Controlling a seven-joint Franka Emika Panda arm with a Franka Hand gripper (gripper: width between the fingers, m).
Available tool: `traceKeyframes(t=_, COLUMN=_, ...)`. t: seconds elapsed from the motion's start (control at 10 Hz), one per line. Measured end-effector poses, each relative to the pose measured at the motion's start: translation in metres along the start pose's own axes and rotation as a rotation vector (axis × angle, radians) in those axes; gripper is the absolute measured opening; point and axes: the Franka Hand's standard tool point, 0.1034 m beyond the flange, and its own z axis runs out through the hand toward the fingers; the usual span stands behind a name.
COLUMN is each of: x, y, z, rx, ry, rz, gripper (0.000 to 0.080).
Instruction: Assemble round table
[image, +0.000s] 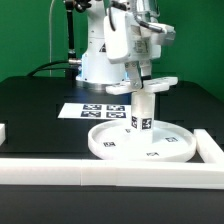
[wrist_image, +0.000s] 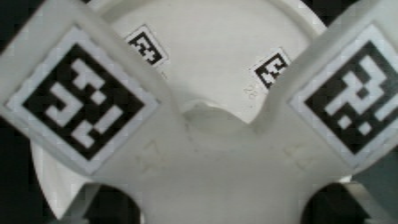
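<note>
The large round rimmed disc (image: 112, 146) lies flat on the black table near the front. The short thick cylinder (image: 141, 110) stands upright on its middle. My gripper (image: 143, 78) is shut on the cross-shaped piece (image: 148, 86) and holds it on or just above the cylinder's top; I cannot tell if they touch. In the wrist view the cross-shaped piece (wrist_image: 205, 140) fills the frame, with two tagged arms spreading out. The disc (wrist_image: 205, 40) shows beyond it. My dark fingers (wrist_image: 111, 205) sit at either side of the piece's hub. The cylinder is hidden there.
The marker board (image: 92, 110) lies flat behind the disc, by the robot base (image: 100, 60). A long white border rail (image: 100, 172) runs along the table's front, with short rail pieces at the exterior view's left (image: 3, 132) and right (image: 207, 148).
</note>
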Motion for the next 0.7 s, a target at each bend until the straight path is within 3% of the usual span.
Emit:
traceKeyframes(t=0.1, x=0.0015, y=-0.0019, z=-0.0002, rx=0.024, ry=-0.017, rz=0.101, gripper=0.0446)
traceKeyframes(t=0.4, x=-0.0023, y=0.0000, z=0.0002, rx=0.025, ry=-0.019, rz=0.301, gripper=0.0446)
traceKeyframes(t=0.5, x=-0.0023, y=0.0003, z=0.0004, rx=0.024, ry=-0.019, rz=0.273, gripper=0.0498)
traceKeyframes(t=0.6, x=-0.0026, y=0.0006, z=0.0005, rx=0.023, ry=-0.019, rz=0.271, gripper=0.0599)
traceKeyframes(t=0.7, x=-0.0033, y=0.0013, z=0.0005, rx=0.017, ry=-0.020, rz=0.260, gripper=0.0599)
